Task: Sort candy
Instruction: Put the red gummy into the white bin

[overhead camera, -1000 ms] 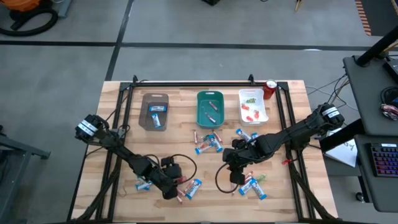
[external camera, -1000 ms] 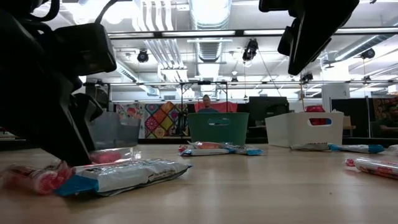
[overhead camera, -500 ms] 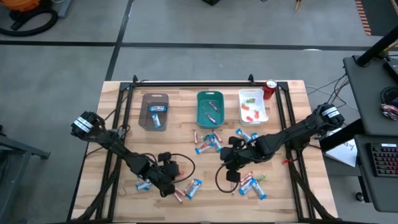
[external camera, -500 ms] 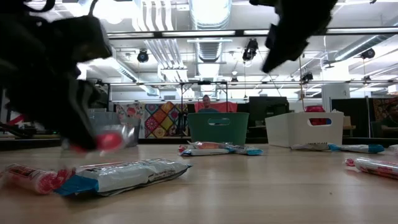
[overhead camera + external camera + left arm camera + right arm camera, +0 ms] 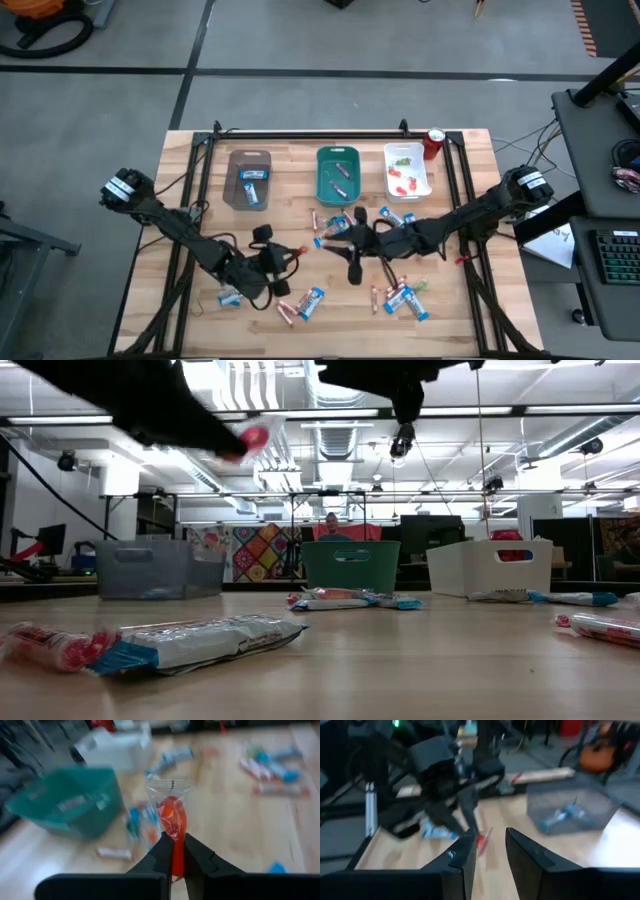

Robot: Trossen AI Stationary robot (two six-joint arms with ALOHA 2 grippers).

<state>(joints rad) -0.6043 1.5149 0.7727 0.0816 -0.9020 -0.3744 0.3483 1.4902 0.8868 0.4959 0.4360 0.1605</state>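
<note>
Left hand: the left hand [image 5: 174, 851] is clamped on a red candy [image 5: 173, 820] in a clear wrapper, lifted off the desk [image 5: 290, 195] at its front-left part, beside a blue-and-white bar [image 5: 232, 297].
Right hand: the right hand [image 5: 352, 272] hangs above the desk centre with its fingers [image 5: 465, 854] a moderate gap apart and nothing visible between them.
Candy, loose: blue-and-white bars and red sticks lie in a cluster [image 5: 335, 229] in front of the teal tray; a second group [image 5: 403, 296] lies at front right; a bar [image 5: 312, 301] and a few red sticks [image 5: 287, 313] lie at front centre.
Trays: the brown tray [image 5: 249, 179], teal tray [image 5: 338, 173] and white tray [image 5: 407, 170] stand in a row along the rear half; each holds some candy.
Other things: a red can [image 5: 434, 143] stands just beside the white tray at the rear right corner.
In the way: the right arm [image 5: 470, 215] lies across the right half, over candy near the cluster. Black cable loops lie beside both hands.
Hard to make out: in the low view both arms are dark blurs at the top edge; a seated person [image 5: 331, 526] shows far behind the teal tray.
Open room: bare wood lies between the brown tray and the left arm, and along the front edge.
</note>
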